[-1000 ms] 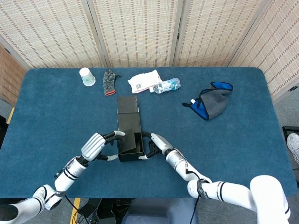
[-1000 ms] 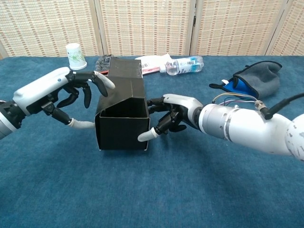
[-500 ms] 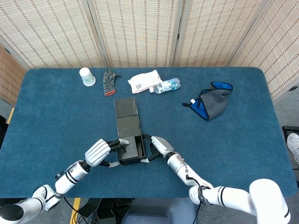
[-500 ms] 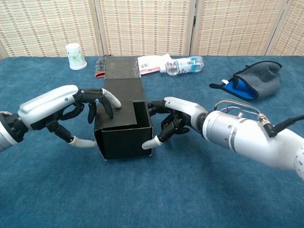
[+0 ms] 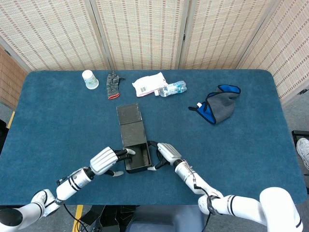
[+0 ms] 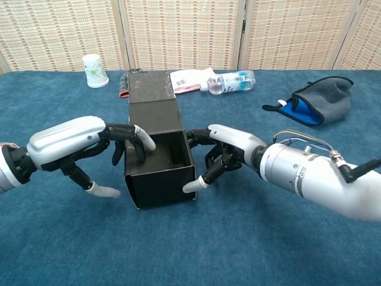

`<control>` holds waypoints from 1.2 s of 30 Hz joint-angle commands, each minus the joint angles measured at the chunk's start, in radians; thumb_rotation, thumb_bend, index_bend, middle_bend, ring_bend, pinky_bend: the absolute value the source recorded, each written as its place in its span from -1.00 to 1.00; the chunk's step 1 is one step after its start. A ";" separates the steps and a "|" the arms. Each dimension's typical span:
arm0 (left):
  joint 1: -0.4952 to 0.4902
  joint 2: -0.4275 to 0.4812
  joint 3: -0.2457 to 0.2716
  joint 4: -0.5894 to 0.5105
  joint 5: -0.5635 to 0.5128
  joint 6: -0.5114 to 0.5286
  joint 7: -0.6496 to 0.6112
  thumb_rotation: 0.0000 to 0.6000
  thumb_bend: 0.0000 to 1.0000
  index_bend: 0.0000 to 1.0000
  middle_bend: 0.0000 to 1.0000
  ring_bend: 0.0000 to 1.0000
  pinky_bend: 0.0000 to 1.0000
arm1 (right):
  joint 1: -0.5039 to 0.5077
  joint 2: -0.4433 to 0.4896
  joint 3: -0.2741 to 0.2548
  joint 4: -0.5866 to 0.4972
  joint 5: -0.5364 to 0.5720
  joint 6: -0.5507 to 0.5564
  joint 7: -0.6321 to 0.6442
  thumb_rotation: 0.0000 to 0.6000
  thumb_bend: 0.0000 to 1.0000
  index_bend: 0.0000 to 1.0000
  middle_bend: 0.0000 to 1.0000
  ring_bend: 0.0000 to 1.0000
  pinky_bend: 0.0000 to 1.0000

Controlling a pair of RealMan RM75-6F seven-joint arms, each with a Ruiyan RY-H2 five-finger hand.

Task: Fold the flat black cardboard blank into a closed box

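The black box (image 5: pixel 133 137) lay on the blue table (image 5: pixel 251 145), long axis running away from the robot toward the far edge, its open end at the near side, facing up. And there was the left hand (image 5: pixel 107 159), pressed against the box's left wall at the near end, fingers (image 6: pixel 140 138) hooked over the rim, thumb spread low and clear of the cardboard. The right hand (image 5: pixel 164 153) was on the opposite wall, fingers curled against it, half open, one fingertip (image 6: pixel 191 187) at the near corner. Beyond the box's far end: a paper cup (image 5: pixel 90 79), a striped glove (image 5: pixel 112 85), a white packet (image 5: pixel 148 83) and a water bottle (image 5: pixel 173 89). To the far right of the box, a grey-and-blue cloth (image 5: pixel 219 108).
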 commanded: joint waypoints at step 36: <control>-0.093 0.069 0.050 -0.112 0.019 -0.135 0.062 1.00 -0.65 -0.17 -0.38 0.12 0.73 | 0.048 0.117 0.026 -0.034 -0.054 -0.134 0.098 1.00 -0.48 -0.85 -0.42 0.48 1.00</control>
